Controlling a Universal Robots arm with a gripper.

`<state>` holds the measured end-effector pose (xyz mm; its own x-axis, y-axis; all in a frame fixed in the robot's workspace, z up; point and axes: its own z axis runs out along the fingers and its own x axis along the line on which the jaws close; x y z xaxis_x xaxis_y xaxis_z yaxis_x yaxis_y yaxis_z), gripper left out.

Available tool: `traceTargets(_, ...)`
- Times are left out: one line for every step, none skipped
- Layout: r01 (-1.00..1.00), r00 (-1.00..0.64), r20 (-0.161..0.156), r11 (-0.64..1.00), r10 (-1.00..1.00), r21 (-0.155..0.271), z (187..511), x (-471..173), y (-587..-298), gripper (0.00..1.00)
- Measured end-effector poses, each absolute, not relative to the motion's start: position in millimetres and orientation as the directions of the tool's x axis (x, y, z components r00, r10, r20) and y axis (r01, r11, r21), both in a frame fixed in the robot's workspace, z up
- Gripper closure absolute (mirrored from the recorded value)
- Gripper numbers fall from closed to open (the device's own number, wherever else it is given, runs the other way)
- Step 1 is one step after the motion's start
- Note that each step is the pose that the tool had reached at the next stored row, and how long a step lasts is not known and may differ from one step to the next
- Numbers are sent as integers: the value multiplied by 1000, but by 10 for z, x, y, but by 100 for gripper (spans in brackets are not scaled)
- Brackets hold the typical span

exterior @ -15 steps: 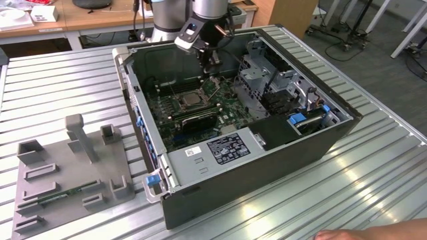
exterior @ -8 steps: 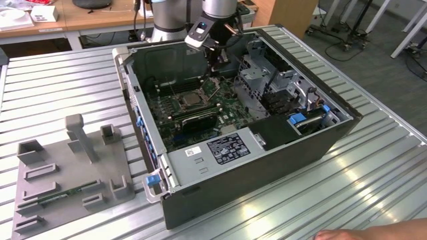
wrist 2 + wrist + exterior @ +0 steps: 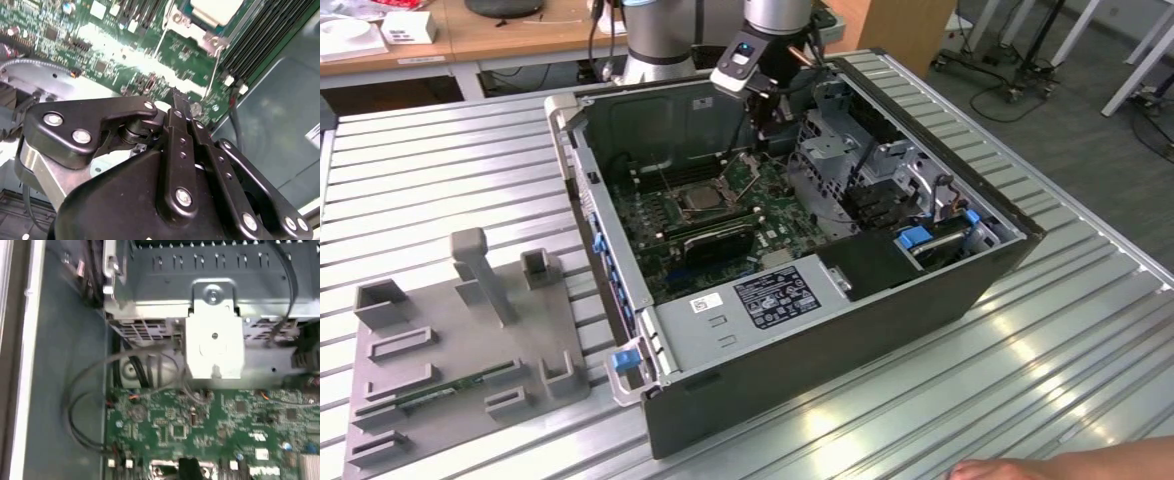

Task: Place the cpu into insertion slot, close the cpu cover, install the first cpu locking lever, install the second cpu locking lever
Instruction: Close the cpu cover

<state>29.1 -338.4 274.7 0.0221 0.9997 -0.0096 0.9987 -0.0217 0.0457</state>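
Ribbed metal table [image 3: 454, 150] carries open computer case [image 3: 854, 340]; wooden desk [image 3: 494, 40] behind, grey floor [image 3: 1067, 120] beside. Tool [image 3: 177, 95] over green board [image 3: 175, 50] near socket [image 3: 704, 198], fingers closed together, holding nothing.

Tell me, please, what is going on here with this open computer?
A robot arm is working inside the computer case, which lies open on a metal table. Its end effector is low over the green motherboard, close beside the insertion slot, where the cpu already sits. A person's hand is at the table's edge.
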Motion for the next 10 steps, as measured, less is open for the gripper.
traceTargets(999,22,-10,-22,1000,46,2747,314,-3384,90)
traceTargets(999,22,-10,-22,1000,46,2747,334,-3384,90)
traceTargets(999,22,-10,-22,1000,46,2747,355,-3384,90)
traceTargets(999,22,-10,-22,1000,46,2747,372,-3384,90)
traceTargets(999,22,-10,-22,1000,46,2747,392,-3384,90)
traceTargets(999,22,-10,-22,1000,46,2747,399,-3384,90)
traceTargets(999,22,-10,-22,1000,46,2747,399,-3384,90)
traceTargets(999,22,-10,-22,1000,46,2748,399,-3384,90)
traceTargets(999,22,-10,-22,1000,46,2747,399,-3384,90)
traceTargets(999,22,-10,-22,1000,46,2747,400,-3384,90)
